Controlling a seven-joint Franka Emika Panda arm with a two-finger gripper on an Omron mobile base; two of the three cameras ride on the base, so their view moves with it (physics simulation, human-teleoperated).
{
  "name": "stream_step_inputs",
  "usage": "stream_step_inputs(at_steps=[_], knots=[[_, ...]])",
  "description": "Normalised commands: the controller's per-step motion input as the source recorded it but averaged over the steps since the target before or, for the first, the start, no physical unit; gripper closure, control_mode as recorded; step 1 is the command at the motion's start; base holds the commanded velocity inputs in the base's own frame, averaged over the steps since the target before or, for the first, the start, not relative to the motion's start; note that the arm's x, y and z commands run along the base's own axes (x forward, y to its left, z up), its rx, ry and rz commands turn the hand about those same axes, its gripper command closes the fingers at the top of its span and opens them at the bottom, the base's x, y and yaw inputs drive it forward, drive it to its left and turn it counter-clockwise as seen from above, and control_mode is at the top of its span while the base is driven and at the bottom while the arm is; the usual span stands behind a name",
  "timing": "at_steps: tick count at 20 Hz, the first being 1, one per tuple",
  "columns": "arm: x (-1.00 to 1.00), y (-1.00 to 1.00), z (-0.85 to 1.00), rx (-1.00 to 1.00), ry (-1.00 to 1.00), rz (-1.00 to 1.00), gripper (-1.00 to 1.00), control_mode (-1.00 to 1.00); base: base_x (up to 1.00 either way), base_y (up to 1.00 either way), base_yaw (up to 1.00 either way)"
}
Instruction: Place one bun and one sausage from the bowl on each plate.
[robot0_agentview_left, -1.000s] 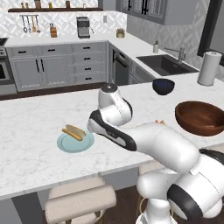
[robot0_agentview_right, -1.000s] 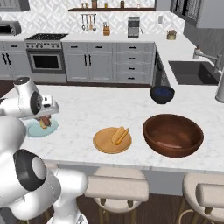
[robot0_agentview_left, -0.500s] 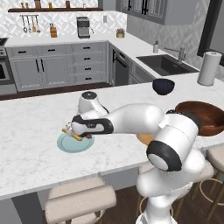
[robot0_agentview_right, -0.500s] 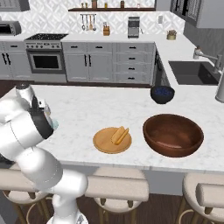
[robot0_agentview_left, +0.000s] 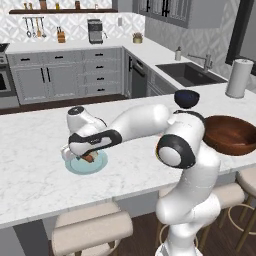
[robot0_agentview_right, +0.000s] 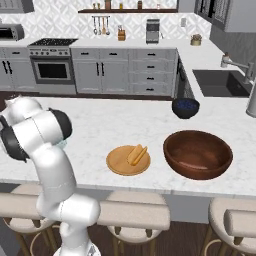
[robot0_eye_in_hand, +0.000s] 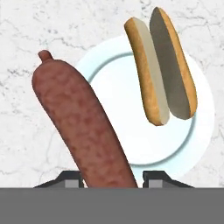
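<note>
My pincer (robot0_eye_in_hand: 112, 178) clamps one reddish-brown sausage (robot0_eye_in_hand: 83, 127); one split golden bun (robot0_eye_in_hand: 161, 65) lies at 1 o'clock on one pale blue-green plate (robot0_eye_in_hand: 131, 144).

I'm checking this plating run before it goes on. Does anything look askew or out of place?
Nothing stands out. The sausage is clamped in the gripper over the pale blue-green plate, where a split bun already lies. The wooden plate and bowl sit upright.
</note>
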Motion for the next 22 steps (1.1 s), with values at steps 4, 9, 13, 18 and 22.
stream_step_inputs(at_steps=[4, 9, 13, 18, 22], knots=[[0.45, 0.0, -0.53, -0.03, 0.04, 0.0, 1.0, -1.0, 0.0, 0.0, 0.0], [0.35, 0.16, -0.28, -0.04, 0.04, 0.0, -1.0, -1.0, 0.0, 0.0, 0.0], [0.0, 0.0, -0.3, -0.04, 0.06, 0.0, -1.0, -1.0, 0.0, 0.0, 0.0], [-0.17, -0.05, -0.06, -0.01, -0.02, 0.0, -1.0, -1.0, 0.0, 0.0, 0.0], [-0.86, -0.64, 1.0, 0.16, -0.29, -0.01, -1.0, -1.0, 0.0, 0.0, 0.0]])
